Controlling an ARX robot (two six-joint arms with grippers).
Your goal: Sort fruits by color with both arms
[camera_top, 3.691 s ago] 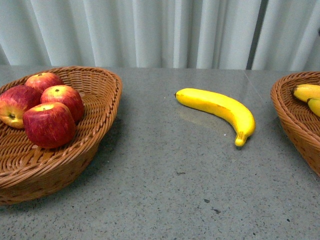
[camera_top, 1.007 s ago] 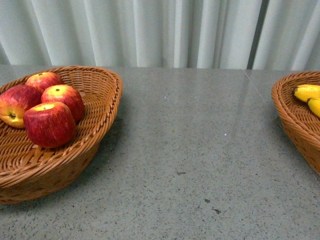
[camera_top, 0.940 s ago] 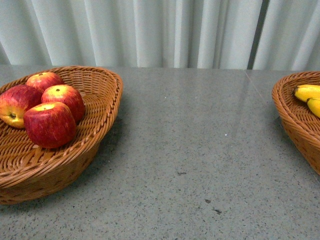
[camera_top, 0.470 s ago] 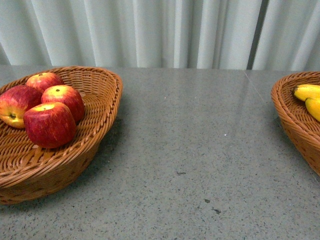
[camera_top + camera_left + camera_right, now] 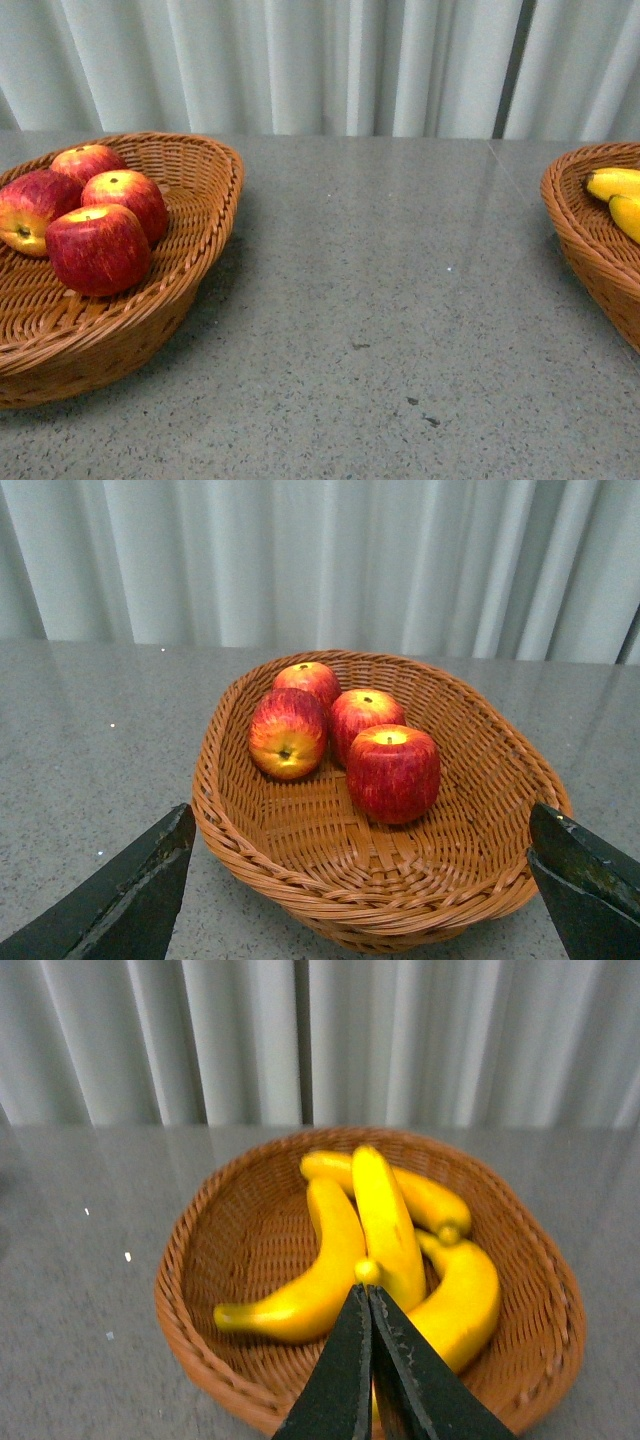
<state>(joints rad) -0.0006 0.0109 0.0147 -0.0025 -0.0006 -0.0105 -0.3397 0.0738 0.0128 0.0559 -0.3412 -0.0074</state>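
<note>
Several red apples with yellow patches lie in a wicker basket at the left of the front view. Yellow bananas lie in a second wicker basket at the right edge. Neither gripper shows in the front view. In the left wrist view my left gripper is open and empty, its fingers spread wide in front of the apple basket holding the apples. In the right wrist view my right gripper is shut and empty, in front of the banana basket holding several bananas.
The grey speckled table stretches between the two baskets. A pale pleated curtain hangs behind the table's far edge.
The banana that lay on the table between the baskets 3.7 s ago is gone from there. Over the last second my right gripper has moved and shut.
</note>
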